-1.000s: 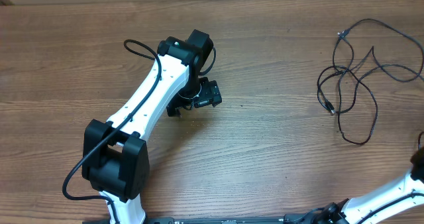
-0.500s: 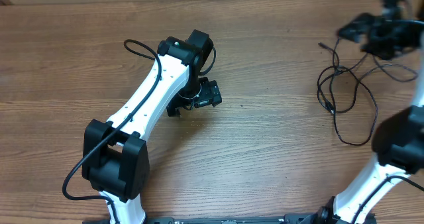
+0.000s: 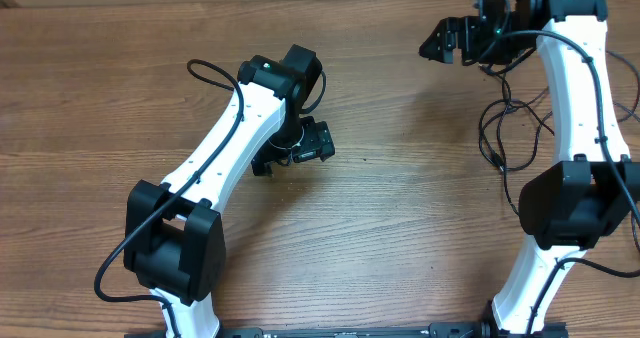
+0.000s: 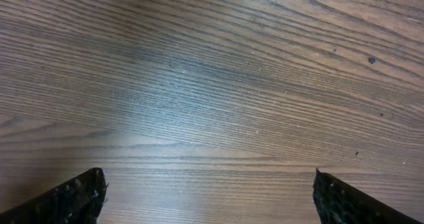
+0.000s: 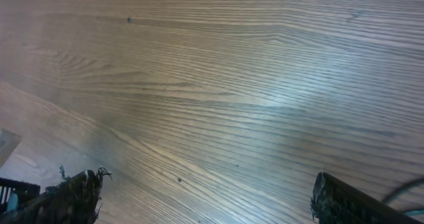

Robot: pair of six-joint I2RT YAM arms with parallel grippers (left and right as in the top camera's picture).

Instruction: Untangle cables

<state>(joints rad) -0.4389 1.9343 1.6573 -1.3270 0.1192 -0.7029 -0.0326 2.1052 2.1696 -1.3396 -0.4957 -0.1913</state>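
Left gripper point(image 3: 297, 153) sits mid-table, left of center, jaws spread wide with only the bare wooden table point(image 3: 400, 228) between them. Further back on the right, the cables point(image 3: 496, 160) lie in a loose black tangle, partly hidden under the right arm. Farthest off, the right gripper point(image 3: 458, 28) hangs just left of the tangle's far end, also wide open and holding nothing.

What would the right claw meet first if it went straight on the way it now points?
Probably the bare wooden table: the right claw aims down at it, with only wood between its open fingers and the cables off to one side.
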